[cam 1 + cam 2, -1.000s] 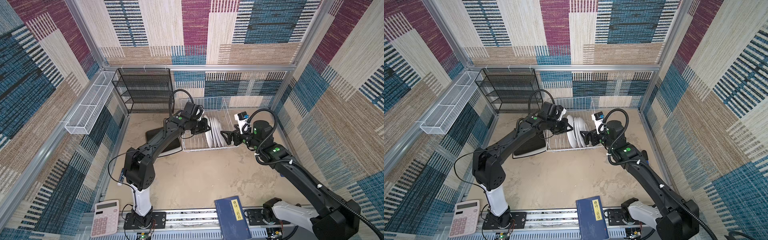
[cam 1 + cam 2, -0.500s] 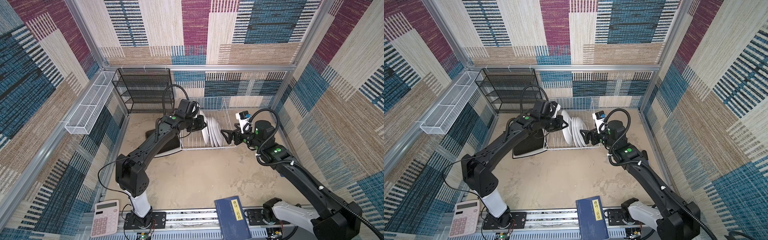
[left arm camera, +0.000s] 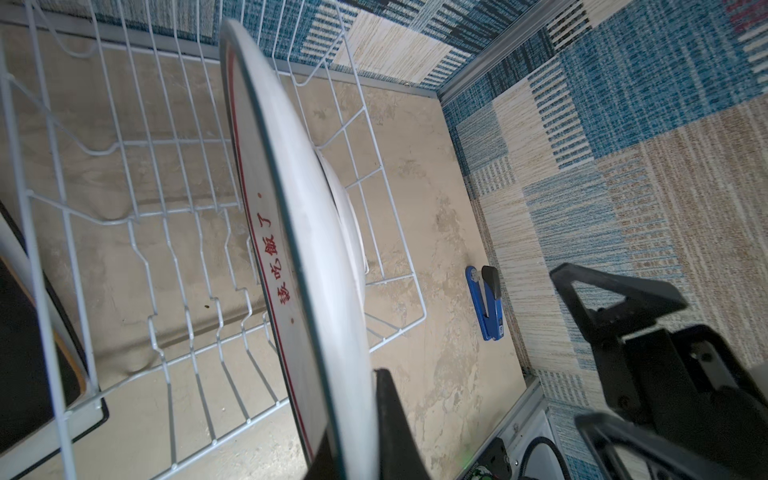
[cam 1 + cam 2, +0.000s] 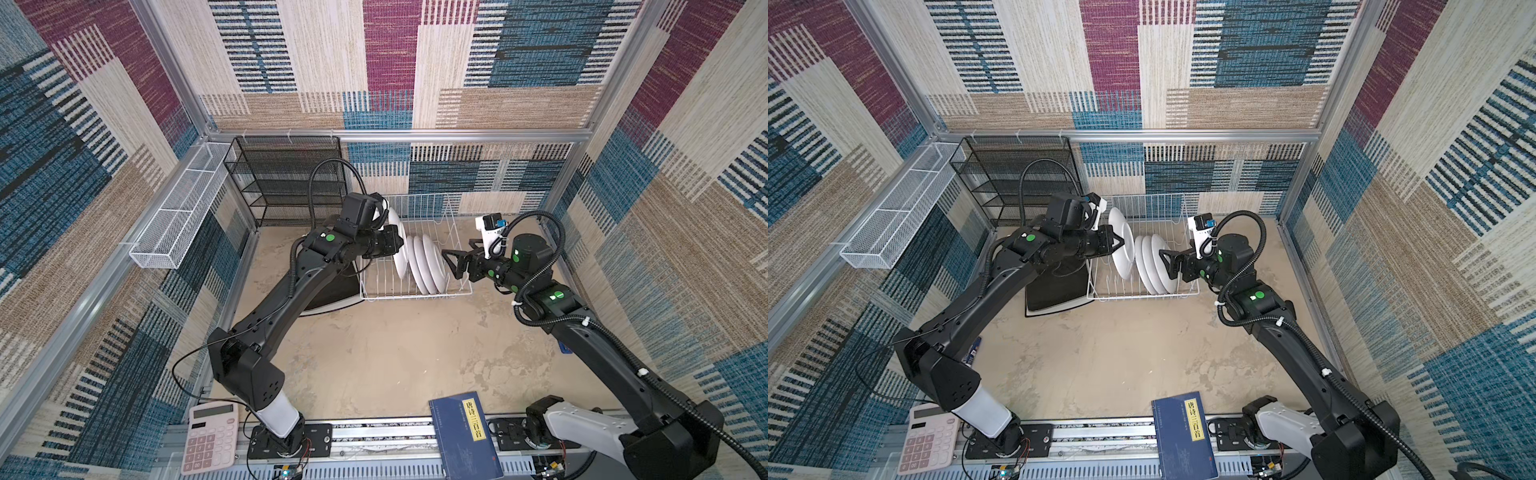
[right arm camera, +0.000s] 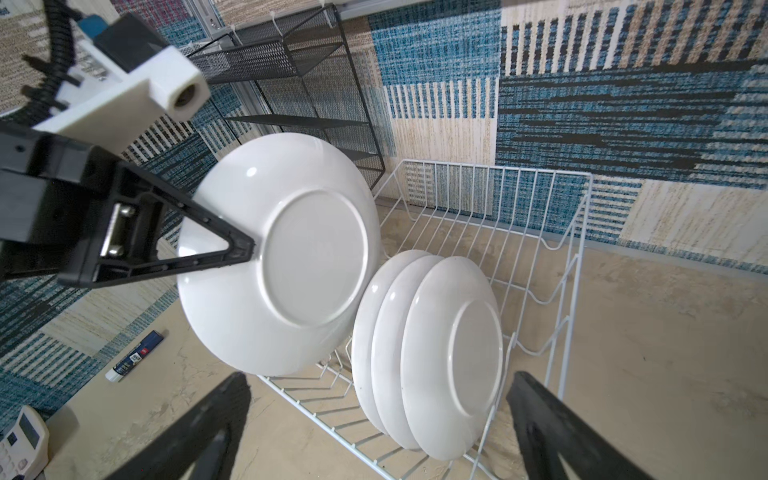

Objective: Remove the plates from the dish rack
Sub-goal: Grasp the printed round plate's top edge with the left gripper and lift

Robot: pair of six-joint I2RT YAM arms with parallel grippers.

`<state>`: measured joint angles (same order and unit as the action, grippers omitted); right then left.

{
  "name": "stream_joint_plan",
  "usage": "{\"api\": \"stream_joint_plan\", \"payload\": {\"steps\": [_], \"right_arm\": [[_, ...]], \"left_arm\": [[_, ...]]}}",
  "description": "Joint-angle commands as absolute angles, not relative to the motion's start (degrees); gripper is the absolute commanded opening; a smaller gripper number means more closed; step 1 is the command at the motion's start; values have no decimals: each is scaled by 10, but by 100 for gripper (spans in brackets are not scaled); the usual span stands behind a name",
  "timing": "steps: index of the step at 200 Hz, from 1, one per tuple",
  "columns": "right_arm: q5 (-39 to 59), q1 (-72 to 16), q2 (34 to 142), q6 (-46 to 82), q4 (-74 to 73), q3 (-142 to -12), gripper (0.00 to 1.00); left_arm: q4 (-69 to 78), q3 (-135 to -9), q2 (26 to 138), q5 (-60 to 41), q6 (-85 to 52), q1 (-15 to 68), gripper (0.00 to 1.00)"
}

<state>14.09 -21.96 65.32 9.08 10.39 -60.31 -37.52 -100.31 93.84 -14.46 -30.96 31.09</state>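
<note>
Tabletop (image 4: pixel 374 353) bears dish rack (image 4: pixel 1142 297), square plates (image 4: pixel 1054 297), perhaps a stapler (image 3: pixel 488 305)

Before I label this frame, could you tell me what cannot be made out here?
Whole printed face of the held round plate: the right wrist view shows only its back; the left wrist view sees only part of it, at a slant.
Fronts of the three racked plates: turned away in the right wrist view, overlapping in both top views.
Count of the square plates beside the dish rack: the left arm partly covers them in both top views.

Both arms reach forward, left gripper (image 4: pixel 1121 244) clamped on a plate (image 4: pixel 1119 224), right gripper (image 4: pixel 1166 266) spread wide and empty.
</note>
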Motion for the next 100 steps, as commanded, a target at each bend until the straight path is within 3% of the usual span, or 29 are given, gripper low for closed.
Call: {"api": "stream_joint_plan", "payload": {"steps": [1, 58, 100], "right_arm": [[164, -210, 667, 132, 111, -623, 99], [279, -169, 695, 196, 96, -655, 99], [305, -156, 717, 226, 105, -694, 99]], "left_arm": [[-369, -1014, 923, -114, -243, 309, 0], [-377, -1014, 890, -139, -83, 311, 0], [-375, -985, 850, -71, 29, 328, 0]]}}
